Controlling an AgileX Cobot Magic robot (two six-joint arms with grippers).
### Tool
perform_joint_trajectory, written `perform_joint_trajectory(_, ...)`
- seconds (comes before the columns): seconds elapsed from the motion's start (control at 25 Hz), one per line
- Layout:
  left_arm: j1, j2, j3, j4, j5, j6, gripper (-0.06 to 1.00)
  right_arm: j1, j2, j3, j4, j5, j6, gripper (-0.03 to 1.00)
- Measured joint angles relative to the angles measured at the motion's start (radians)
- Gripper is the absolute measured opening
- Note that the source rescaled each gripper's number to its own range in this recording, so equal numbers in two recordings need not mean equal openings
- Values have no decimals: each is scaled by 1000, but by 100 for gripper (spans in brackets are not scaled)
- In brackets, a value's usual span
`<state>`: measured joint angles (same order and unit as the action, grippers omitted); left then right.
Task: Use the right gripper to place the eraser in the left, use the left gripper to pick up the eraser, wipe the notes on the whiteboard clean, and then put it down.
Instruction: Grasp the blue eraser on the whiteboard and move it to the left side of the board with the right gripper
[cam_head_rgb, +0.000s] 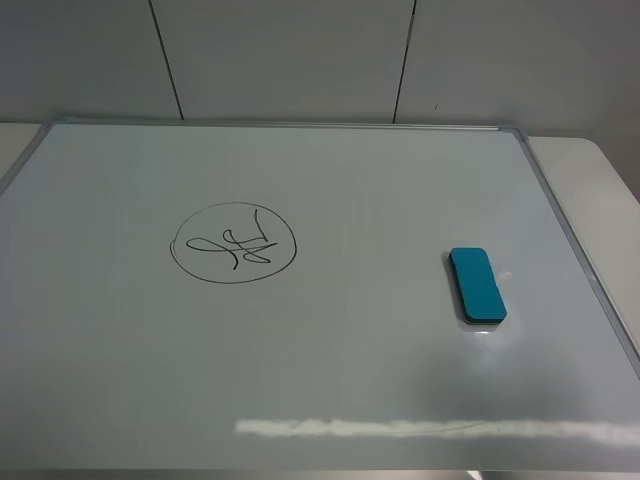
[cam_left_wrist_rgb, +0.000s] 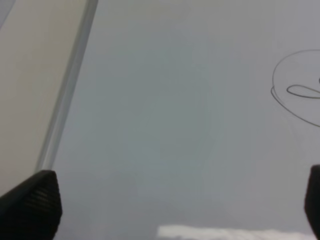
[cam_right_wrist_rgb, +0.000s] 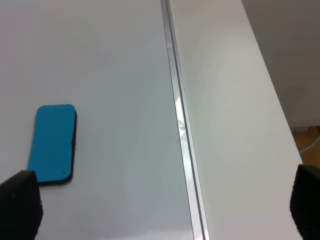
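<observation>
The teal-blue eraser lies flat on the right half of the whiteboard. The notes, a black scribble inside a drawn circle, are on the left half. Neither arm shows in the high view. In the left wrist view my left gripper is open above bare board, its fingertips far apart, and part of the notes shows off to one side. In the right wrist view my right gripper is open and holds nothing, hanging over the board's silver frame. The eraser lies close to one fingertip, not touching it.
The board rests on a pale table that shows past its right frame. A panelled wall stands behind. In the right wrist view the table strip ends at an edge with floor below.
</observation>
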<state>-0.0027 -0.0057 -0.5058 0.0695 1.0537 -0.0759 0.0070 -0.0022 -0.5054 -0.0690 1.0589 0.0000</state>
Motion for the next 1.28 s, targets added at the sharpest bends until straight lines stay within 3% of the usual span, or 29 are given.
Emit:
perform_joint_trajectory(0.56,0,0,0,0,0,0,98,0,23,-6,13,8,0,100)
perform_joint_trajectory(0.84,0,0,0,0,0,0,98,0,384,-98,55,19,-6,100)
perform_joint_trajectory(0.96,0,0,0,0,0,0,98,0,576,-147,58,-5,-6,94)
perform_joint_trajectory(1.04,0,0,0,0,0,0,98,0,700,-178,69,-35,-6,84)
perform_joint_trajectory(1.12,0,0,0,0,0,0,98,0,830,-208,111,-87,0,63)
perform_joint_trajectory(1.2,0,0,0,0,0,0,98,0,943,-230,171,-146,0,30)
perform_joint_trajectory(1.28,0,0,0,0,0,0,98,0,1055,-242,243,-195,-26,12)
